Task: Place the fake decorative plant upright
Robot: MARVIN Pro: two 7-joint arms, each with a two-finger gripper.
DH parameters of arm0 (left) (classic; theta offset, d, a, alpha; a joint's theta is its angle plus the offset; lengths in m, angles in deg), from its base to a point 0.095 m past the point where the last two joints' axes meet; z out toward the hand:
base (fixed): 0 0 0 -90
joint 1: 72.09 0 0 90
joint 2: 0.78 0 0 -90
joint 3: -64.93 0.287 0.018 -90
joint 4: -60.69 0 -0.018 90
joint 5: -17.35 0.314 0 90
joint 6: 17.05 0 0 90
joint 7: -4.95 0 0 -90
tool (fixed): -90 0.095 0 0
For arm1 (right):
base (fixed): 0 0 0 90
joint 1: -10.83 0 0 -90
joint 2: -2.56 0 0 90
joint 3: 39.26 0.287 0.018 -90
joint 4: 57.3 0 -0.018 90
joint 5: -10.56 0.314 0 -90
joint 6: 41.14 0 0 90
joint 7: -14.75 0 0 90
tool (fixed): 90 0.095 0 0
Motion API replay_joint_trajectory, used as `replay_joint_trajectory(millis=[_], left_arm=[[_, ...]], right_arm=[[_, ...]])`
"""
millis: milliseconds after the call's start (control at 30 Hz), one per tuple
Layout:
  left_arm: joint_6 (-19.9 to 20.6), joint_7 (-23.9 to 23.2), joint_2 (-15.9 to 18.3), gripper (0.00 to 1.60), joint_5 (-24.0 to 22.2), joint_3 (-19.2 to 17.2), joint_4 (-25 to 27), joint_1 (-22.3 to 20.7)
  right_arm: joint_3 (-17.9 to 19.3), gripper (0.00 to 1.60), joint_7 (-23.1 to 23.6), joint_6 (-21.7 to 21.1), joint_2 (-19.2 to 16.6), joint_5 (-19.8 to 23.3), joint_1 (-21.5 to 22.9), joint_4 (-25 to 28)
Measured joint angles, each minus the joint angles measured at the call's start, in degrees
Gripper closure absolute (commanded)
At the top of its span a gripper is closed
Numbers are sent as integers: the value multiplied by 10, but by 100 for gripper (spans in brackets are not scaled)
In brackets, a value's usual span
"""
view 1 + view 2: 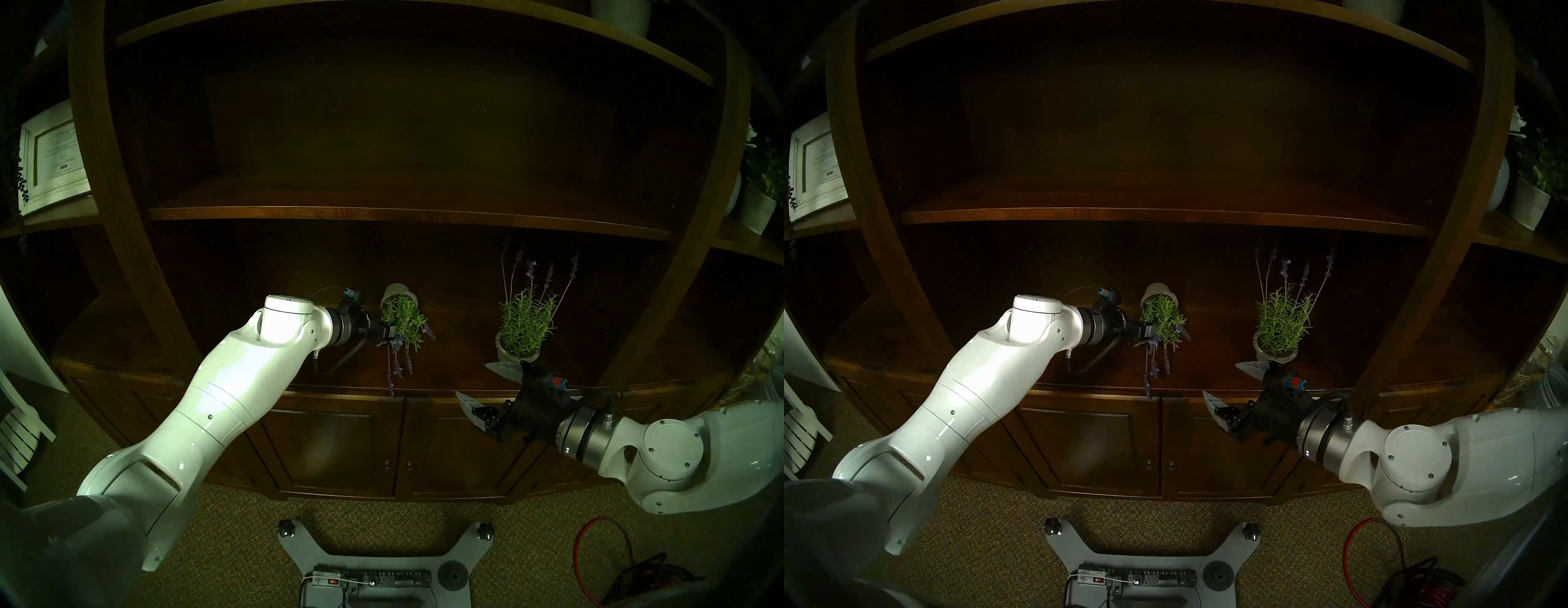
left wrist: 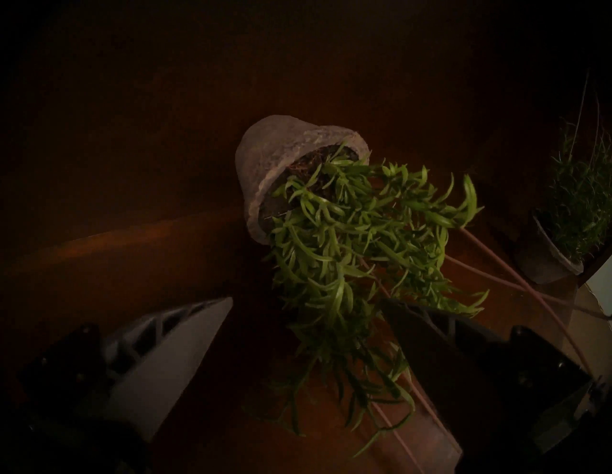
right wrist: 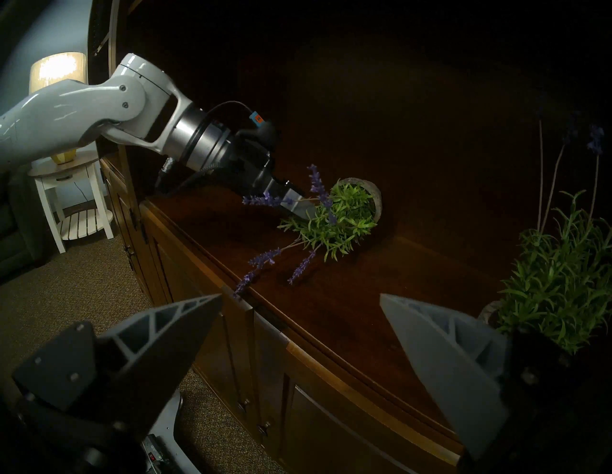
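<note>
Splayed wide over green foliage, the left tool (image 2: 304, 334) sits at 9 o'clock of the tipped plant (image 2: 347, 231) lying on the cabinet top (image 3: 331, 298), so closing now risks pinching soft leaves, not the pot (image 2: 265, 165), which could then roll toward the edge.

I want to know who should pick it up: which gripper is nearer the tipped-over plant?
Left. The left gripper is open at the tipped plant foliage; the right gripper, open, hangs off beside the upright plant.
</note>
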Motion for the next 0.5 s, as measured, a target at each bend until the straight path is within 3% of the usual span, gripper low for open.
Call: replay_joint_trajectory(millis=[500], left_arm=[[39, -33, -70, 0, 22, 8, -78, -50]], right_arm=[[0, 0, -2, 1, 0, 0, 0, 1]])
